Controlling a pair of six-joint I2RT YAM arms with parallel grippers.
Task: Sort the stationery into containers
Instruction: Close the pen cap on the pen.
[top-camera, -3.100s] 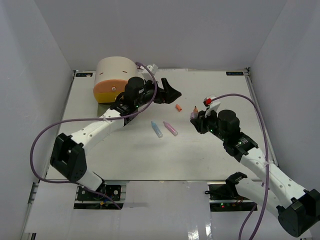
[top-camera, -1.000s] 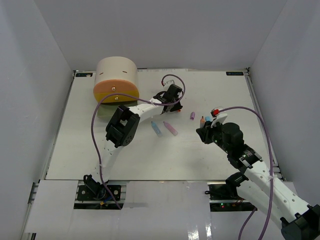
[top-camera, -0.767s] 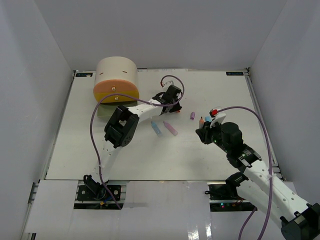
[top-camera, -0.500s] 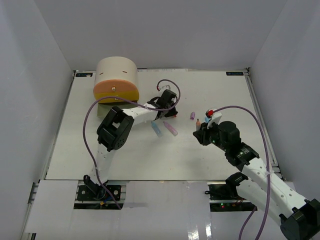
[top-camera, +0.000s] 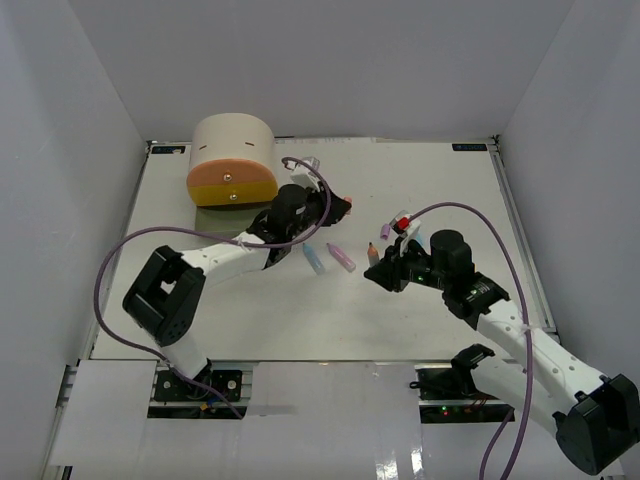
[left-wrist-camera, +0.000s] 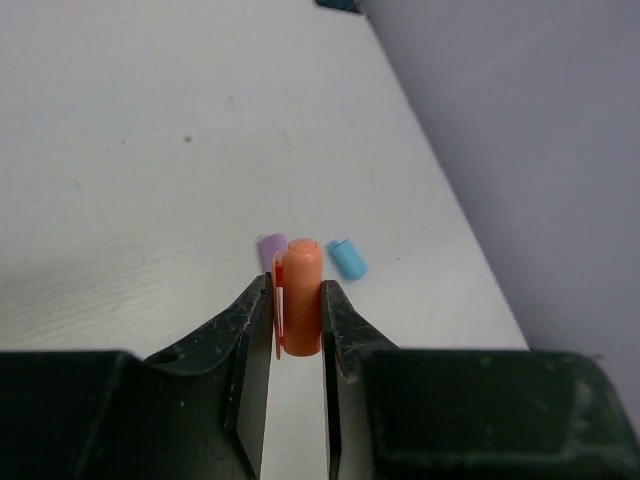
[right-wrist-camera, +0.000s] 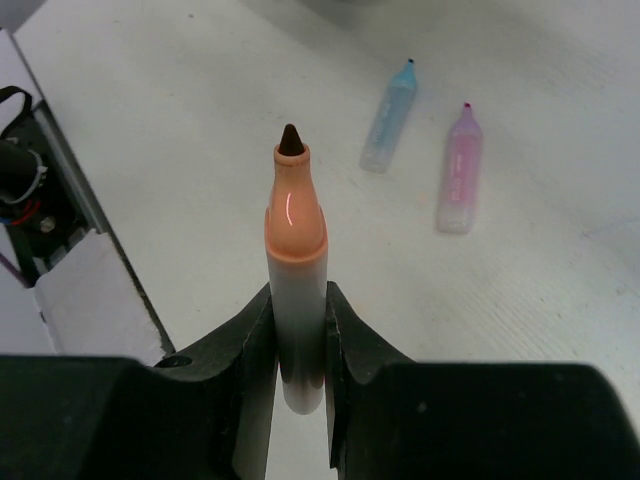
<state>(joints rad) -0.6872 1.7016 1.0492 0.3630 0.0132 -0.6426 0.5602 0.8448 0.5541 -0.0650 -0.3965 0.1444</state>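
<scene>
Left gripper (left-wrist-camera: 297, 315) first: its fingers are clamped on the sides of a small orange cap (left-wrist-camera: 301, 275), whose rounded end pokes out past the fingertips. Beyond it on the white table (top-camera: 450, 190) lie a purple cap (left-wrist-camera: 268, 246) and a blue cap (left-wrist-camera: 347, 258), close together but not touching, the blue one to the right.

Now the right gripper (right-wrist-camera: 297, 330): fingers squeezed tight on the orange marker (right-wrist-camera: 295, 230). It has a pale barrel, an orange collar and a bare dark tip, and it sticks straight out ahead of the fingers.

From overhead, both grippers are around the middle of the table, the left one farther back and the right one nearer, with its marker's tip pointing to the back. Between them a blue marker (top-camera: 314, 259) and a pink marker (top-camera: 341, 257) lie flat side by side, apart from each other, both with tips showing.

At the far left stands the beige cabinet (top-camera: 232, 145), its orange drawer (top-camera: 215, 188) and small round knob facing the near side.
</scene>
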